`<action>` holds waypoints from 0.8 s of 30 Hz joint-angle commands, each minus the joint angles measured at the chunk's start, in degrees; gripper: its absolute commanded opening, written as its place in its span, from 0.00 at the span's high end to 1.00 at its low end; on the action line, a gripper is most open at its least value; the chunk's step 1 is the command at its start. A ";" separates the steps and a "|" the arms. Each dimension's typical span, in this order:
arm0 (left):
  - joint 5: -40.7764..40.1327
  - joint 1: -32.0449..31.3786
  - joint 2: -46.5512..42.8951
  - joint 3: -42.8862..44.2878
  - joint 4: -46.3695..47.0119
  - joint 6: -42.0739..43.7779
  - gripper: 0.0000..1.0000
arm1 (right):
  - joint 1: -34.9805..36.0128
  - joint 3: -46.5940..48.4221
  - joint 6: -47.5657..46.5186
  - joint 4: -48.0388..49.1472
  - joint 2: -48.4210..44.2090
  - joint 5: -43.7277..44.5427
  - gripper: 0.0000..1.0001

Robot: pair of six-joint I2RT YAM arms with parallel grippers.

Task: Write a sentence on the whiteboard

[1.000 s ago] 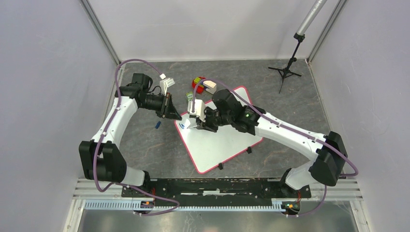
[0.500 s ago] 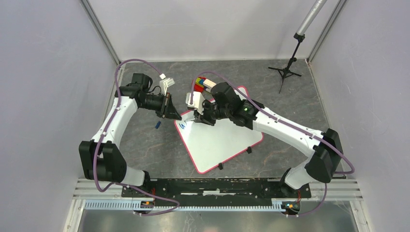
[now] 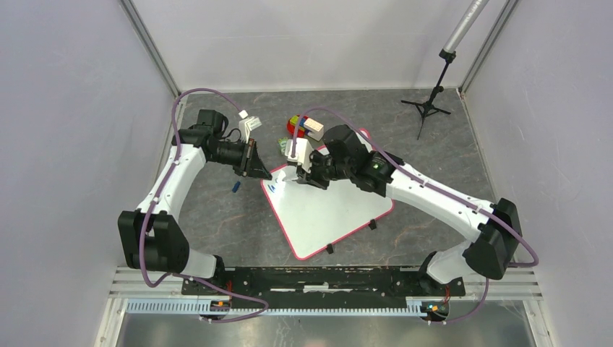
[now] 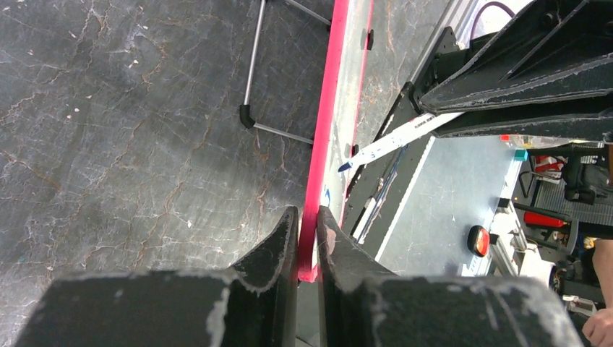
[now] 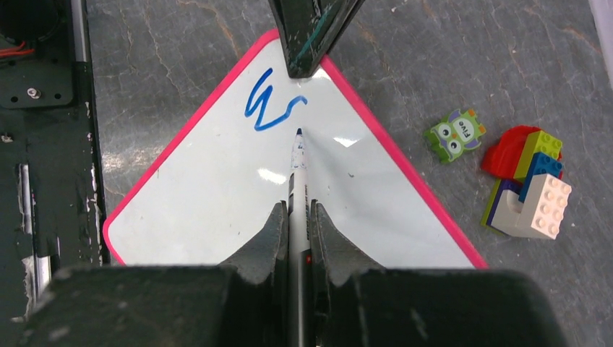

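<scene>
One letter of the sentence [image 5: 271, 108] is down. Left claw [image 4: 307, 220] pinches the whiteboard [image 5: 202, 195] rim at its left corner; right claw [image 5: 296, 217], clamped on the marker [image 5: 297, 166], should start the next letter.

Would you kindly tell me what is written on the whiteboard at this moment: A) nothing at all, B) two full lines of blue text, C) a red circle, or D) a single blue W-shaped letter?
D: the right wrist view shows only one blue W near the corner of the whiteboard, just beyond the tip of the marker.
</scene>
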 commanded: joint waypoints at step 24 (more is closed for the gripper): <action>-0.55 0.19 -1.01 0.21 1.16 2.03 0.97 | -0.26 0.40 0.95 2.01 0.90 1.08 1.00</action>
